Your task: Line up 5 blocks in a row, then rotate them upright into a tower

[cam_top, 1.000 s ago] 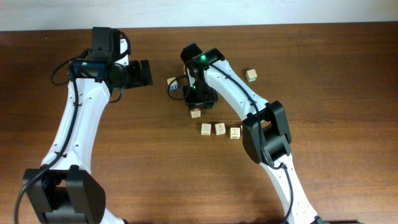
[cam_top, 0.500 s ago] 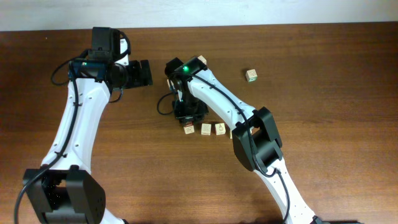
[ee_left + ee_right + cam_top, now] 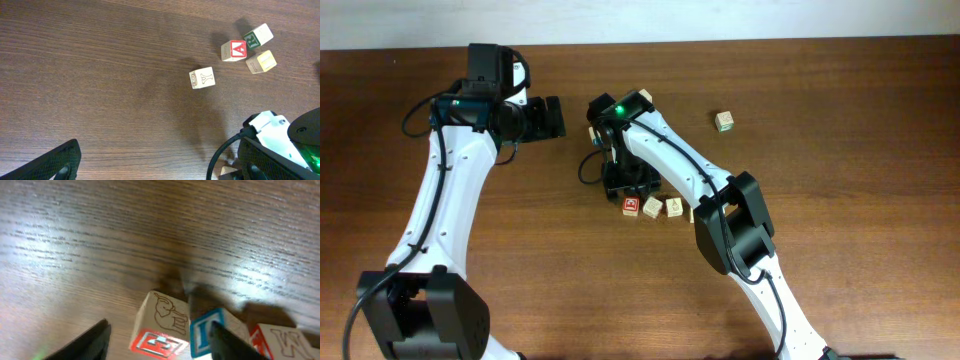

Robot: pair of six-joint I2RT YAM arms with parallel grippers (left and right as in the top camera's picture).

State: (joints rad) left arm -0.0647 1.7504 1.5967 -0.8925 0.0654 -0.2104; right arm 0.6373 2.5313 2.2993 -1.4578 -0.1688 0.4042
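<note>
Your right gripper [image 3: 625, 188] hangs just above the red-framed cube [image 3: 632, 206], the end piece of the blocks [image 3: 652, 207]. They run in 1 line from that cube toward the right arm's elbow on the table [image 3: 860, 200]. 3 cubes show plainly overhead and a 4th peeks out from under the arm. From the right wrist, the jaws stand apart, released: 1 finger [image 3: 95, 340] sits clear of the red-framed cube with bare wood between. The other finger overlaps the blue-framed cube [image 3: 206, 332] that touches the red-framed cube's side. Nothing is gripped. Your left gripper [image 3: 552, 117] is spread wide and empty, well apart from the red-framed cube, up and left. 1 lone cube [image 3: 724, 121] sits well apart, up and right.
</note>
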